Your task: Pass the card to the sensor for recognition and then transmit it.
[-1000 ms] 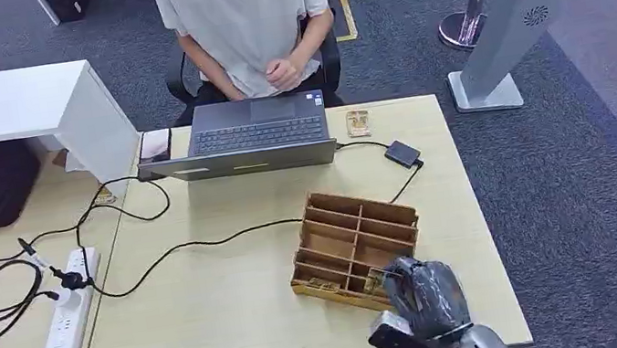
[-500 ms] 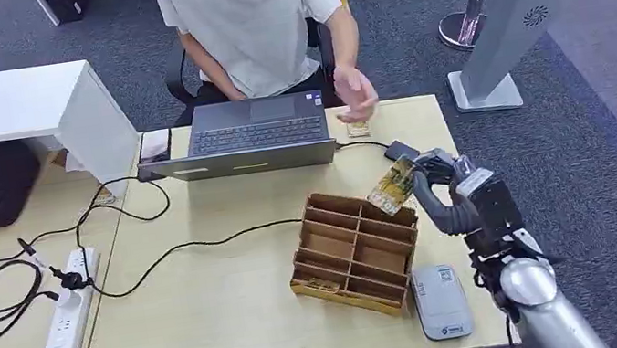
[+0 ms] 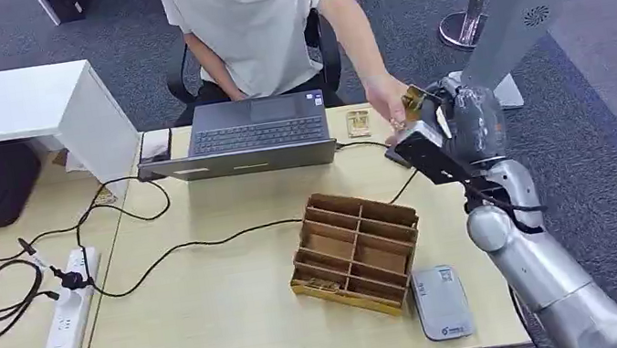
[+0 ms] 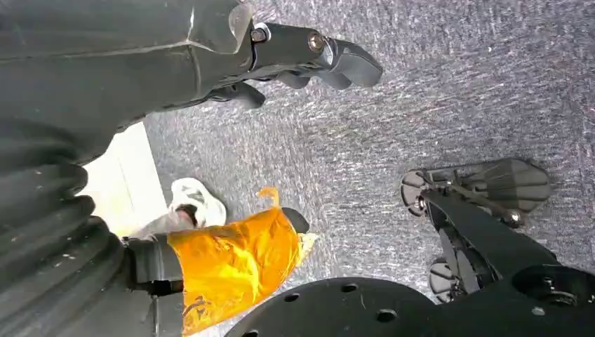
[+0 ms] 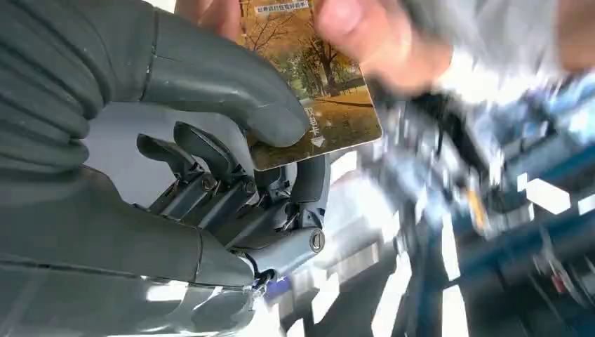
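While the right hand holds the card up at the desk's far edge, a person's hand reaches for it. Let go only once they hold it.

The reader and wooden organizer sit below, apart.

Left wrist view: the left hand hangs open, holding nothing.

Right wrist view: the thumb presses the card; the person's fingers touch it.

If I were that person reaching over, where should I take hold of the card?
Likely the card's free far edge, coming from the side opposite the robot hand. Its thumb and fingers pinch the near end, leaving the far end exposed, where the person's hand already touches it.
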Controlling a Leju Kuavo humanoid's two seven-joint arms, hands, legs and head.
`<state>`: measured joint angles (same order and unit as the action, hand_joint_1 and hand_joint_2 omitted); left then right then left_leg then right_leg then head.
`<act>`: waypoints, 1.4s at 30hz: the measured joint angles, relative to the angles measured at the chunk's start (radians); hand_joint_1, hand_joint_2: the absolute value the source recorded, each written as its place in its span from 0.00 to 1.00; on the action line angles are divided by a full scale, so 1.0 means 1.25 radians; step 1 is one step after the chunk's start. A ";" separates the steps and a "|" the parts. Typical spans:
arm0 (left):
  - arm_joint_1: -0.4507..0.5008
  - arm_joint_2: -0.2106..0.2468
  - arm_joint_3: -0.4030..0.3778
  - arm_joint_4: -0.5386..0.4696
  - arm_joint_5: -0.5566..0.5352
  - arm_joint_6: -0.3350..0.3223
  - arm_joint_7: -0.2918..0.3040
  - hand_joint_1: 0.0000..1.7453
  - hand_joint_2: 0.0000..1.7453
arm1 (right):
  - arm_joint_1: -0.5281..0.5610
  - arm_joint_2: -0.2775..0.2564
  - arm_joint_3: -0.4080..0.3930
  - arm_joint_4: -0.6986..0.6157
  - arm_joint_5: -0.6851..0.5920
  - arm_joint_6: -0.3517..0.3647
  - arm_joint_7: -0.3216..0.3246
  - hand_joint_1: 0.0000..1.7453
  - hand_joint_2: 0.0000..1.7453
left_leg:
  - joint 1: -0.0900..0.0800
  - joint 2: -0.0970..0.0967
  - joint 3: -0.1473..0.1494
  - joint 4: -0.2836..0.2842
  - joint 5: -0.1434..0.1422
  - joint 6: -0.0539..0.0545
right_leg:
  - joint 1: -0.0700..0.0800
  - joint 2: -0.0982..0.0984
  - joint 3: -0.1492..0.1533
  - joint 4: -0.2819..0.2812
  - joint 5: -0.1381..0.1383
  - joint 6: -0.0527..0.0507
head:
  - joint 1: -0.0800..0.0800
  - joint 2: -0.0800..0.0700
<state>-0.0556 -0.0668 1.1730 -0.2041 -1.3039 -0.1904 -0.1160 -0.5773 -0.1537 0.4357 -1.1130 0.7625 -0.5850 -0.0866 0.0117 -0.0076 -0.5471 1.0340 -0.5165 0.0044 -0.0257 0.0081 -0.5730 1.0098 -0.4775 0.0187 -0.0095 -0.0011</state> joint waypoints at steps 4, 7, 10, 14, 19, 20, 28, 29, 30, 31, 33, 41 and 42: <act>-0.001 0.000 -0.018 0.000 -0.040 0.006 0.000 0.00 1.00 | -0.038 0.017 0.007 0.069 0.191 -0.072 0.024 1.00 1.00 | 0.000 -0.001 0.000 0.000 0.001 0.000 | 0.000 0.000 0.000 0.000 0.000 0.000 | 0.000 0.000; -0.001 0.000 -0.022 0.000 -0.031 -0.003 -0.001 0.00 1.00 | -0.051 0.034 0.002 0.095 0.259 -0.074 0.018 0.00 1.00 | 0.000 -0.001 0.000 0.000 0.001 0.000 | 0.000 -0.001 0.000 0.000 0.000 0.000 | 0.000 0.000; -0.002 0.000 -0.022 0.000 -0.022 -0.019 -0.007 0.00 1.00 | -0.057 0.049 -0.003 0.110 0.288 -0.083 0.017 0.00 1.00 | 0.000 -0.001 0.000 0.000 0.000 0.000 | 0.000 0.000 -0.001 0.000 0.000 0.000 | 0.000 0.000; -0.002 0.001 -0.022 0.000 -0.009 -0.010 -0.012 0.00 1.00 | -0.057 0.051 -0.010 0.120 0.306 -0.083 0.036 0.00 1.00 | 0.000 -0.001 0.000 0.000 0.000 0.000 | 0.000 0.000 -0.001 0.000 0.000 0.000 | 0.000 0.000; -0.001 0.001 -0.021 0.000 -0.001 -0.014 -0.009 0.00 1.00 | -0.051 0.017 -0.032 0.124 0.328 -0.083 0.062 0.00 1.00 | 0.000 -0.001 -0.001 0.000 0.000 0.000 | 0.000 -0.001 -0.001 0.000 0.000 0.000 | 0.000 0.000; -0.001 0.001 -0.020 0.000 0.001 -0.014 -0.009 0.00 1.00 | -0.050 0.006 -0.034 0.124 0.340 -0.083 0.071 0.00 1.00 | 0.000 -0.001 -0.001 0.000 0.000 0.000 | 0.000 -0.001 -0.001 0.000 0.000 0.001 | 0.000 0.000; 0.001 0.002 -0.010 0.000 0.019 -0.013 -0.008 0.00 1.00 | 0.010 -0.141 -0.092 0.125 0.467 -0.080 0.149 0.00 1.00 | 0.000 -0.004 -0.002 0.002 0.000 0.001 | 0.000 -0.004 0.000 -0.001 0.000 0.001 | 0.000 0.000; 0.003 0.002 -0.008 0.000 0.021 -0.013 -0.006 0.00 1.00 | 0.019 -0.165 -0.104 0.125 0.480 -0.080 0.154 0.00 1.00 | 0.000 -0.004 -0.003 0.002 0.000 0.001 | 0.000 -0.004 -0.001 -0.001 0.000 0.001 | 0.000 0.000; 0.004 0.002 -0.005 0.000 0.023 -0.012 -0.004 0.00 1.00 | 0.028 -0.183 -0.114 0.125 0.490 -0.081 0.158 0.00 1.00 | 0.000 -0.004 -0.003 0.002 0.000 0.001 | 0.000 -0.003 -0.001 -0.001 0.000 0.001 | 0.000 0.000; 0.005 0.002 -0.005 0.000 0.024 -0.011 -0.002 0.00 1.00 | 0.037 -0.200 -0.122 0.125 0.498 -0.081 0.163 0.00 1.00 | -0.001 -0.003 -0.002 0.002 -0.001 0.001 | 0.000 -0.003 -0.001 -0.001 0.000 0.001 | -0.001 0.000; 0.004 0.002 0.001 0.000 0.026 -0.010 -0.001 0.00 1.00 | 0.058 -0.240 -0.140 0.125 0.510 -0.082 0.166 0.00 1.00 | -0.001 -0.004 -0.003 0.002 -0.001 0.002 | 0.000 -0.003 -0.001 -0.001 0.000 0.001 | 0.000 0.000; 0.008 -0.001 0.020 0.000 0.053 0.002 0.016 0.00 1.00 | 0.190 -0.372 -0.247 0.133 0.533 -0.043 0.251 0.00 1.00 | 0.000 -0.013 -0.003 0.003 -0.001 0.002 | 0.000 -0.013 0.002 -0.002 -0.002 0.004 | 0.001 0.000; 0.012 -0.001 0.024 0.000 0.055 0.004 0.017 0.00 1.00 | 0.215 -0.384 -0.277 0.146 0.522 -0.039 0.247 0.00 0.00 | 0.000 -0.013 -0.003 0.003 -0.001 0.002 | 0.000 -0.012 0.002 -0.003 -0.002 0.004 | -0.001 0.000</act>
<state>-0.0408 -0.0683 1.2028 -0.2041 -1.2356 -0.1854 -0.0942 -0.3082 -0.6337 0.0891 -0.9311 1.4144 -0.6340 0.2224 0.0112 -0.0239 -0.5509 1.0372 -0.5177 0.0069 -0.0259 -0.0072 -0.5710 1.0066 -0.4806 0.0232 -0.0107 -0.0011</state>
